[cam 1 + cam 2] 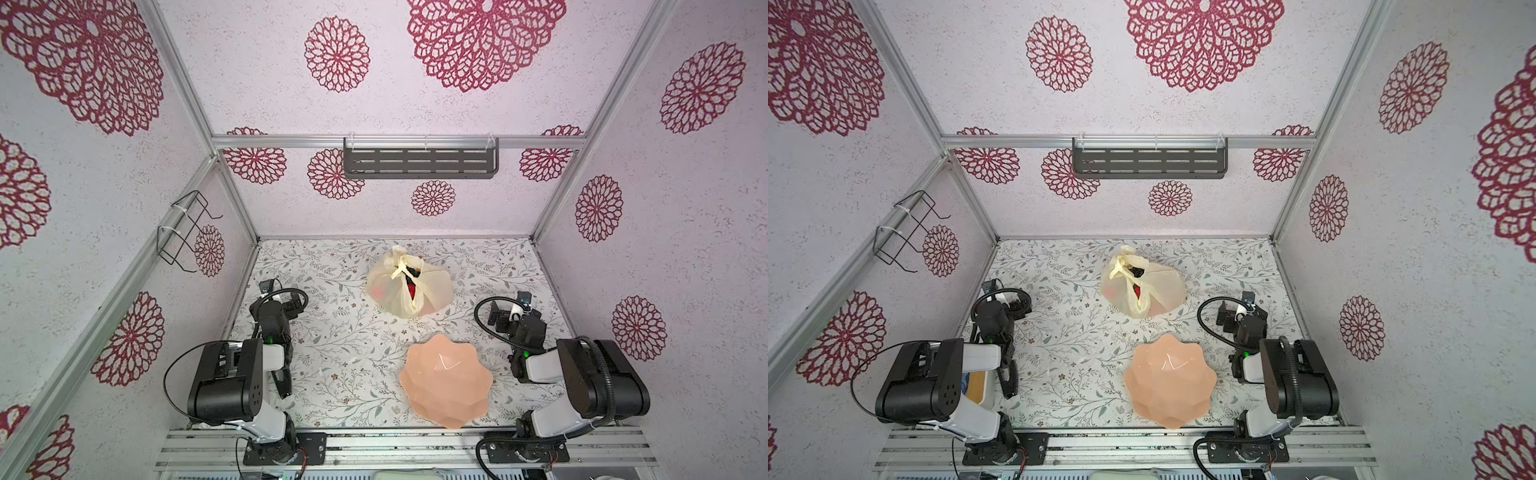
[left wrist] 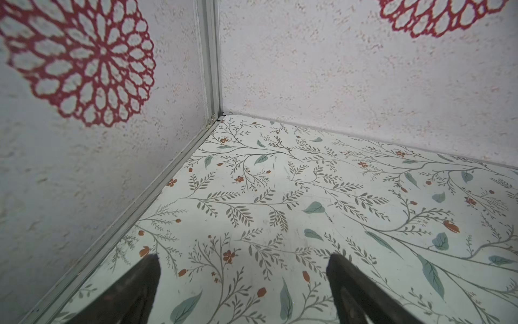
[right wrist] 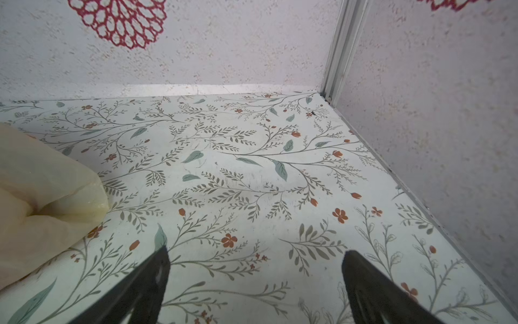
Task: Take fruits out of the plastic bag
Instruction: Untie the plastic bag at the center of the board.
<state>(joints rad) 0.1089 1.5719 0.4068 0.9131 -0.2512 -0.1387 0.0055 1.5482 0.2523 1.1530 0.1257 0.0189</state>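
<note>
- Left gripper [image 2: 243, 256]: jaws spread wide w/ nothing btwn them. Only bare table [image 2: 280, 196] lies ahead, and it faces a corner of the cell.
- Right gripper [image 3: 256, 251]: just as wide apart, holding nothing. The plastic bag [image 3: 42, 182] lies off to its left, not touching.
- In both top views the plastic bag [image 1: 436, 291] [image 1: 1167, 291] is cream-yellow and translucent. It sits slumped on the table toward the back, about mid-width, beyond both grippers. Its 2 handles bunch over the mouth, which gapes as a narrow slit.
- Inside it, fruits [image 1: 411, 291] [image 1: 1136, 291]: thru the slit show 1 red piece and, farther back, a dark clump. A faint reddish blur shows thru the bag wall. Can't tell which fruit is which, nor how many.
- Next out, the pink bowl [image 1: 446, 390] [image 1: 1169, 390]: wavy rim, upright, nearer the front edge than the bag and only a small gap from it, closer to the right arm [image 1: 598, 378].
- The left arm [image 1: 232, 382] and right arm are folded low at the front corners. Each gripper is near its own side wall, well apart from bag and bowl.
- On the walls: a grey slotted shelf [image 1: 419, 162] on the back wall and a black wire rack [image 1: 183, 230] on the left wall.
</note>
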